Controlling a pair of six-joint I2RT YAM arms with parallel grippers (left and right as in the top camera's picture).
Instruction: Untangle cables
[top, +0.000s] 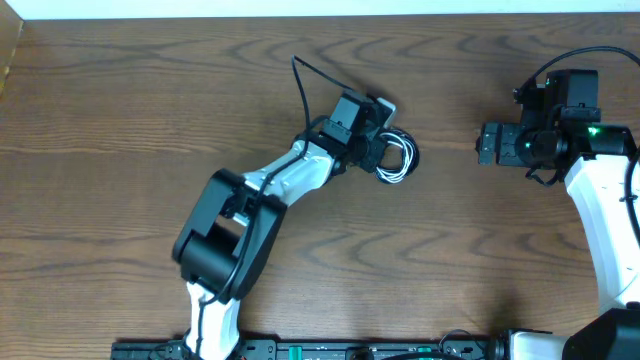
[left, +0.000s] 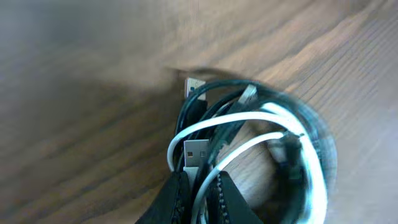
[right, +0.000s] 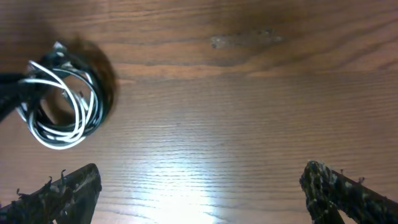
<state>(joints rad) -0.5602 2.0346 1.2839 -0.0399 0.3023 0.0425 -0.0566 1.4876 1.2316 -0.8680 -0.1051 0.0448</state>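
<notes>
The left hand (left: 198, 186) is pinching the cables (left: 236, 117), white and black coiled together in one bundle that is held just above the counter (top: 120, 120) near its middle. The right hand (right: 199, 186) is hovering well apart, its fingers spread wide.

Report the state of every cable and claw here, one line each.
white cable: coiled, tangled in one bundle
black cable: coiled in that bundle, one tail trailing out
left claw: shut on the white cable
right claw: open, empty, away from the bundle
</notes>
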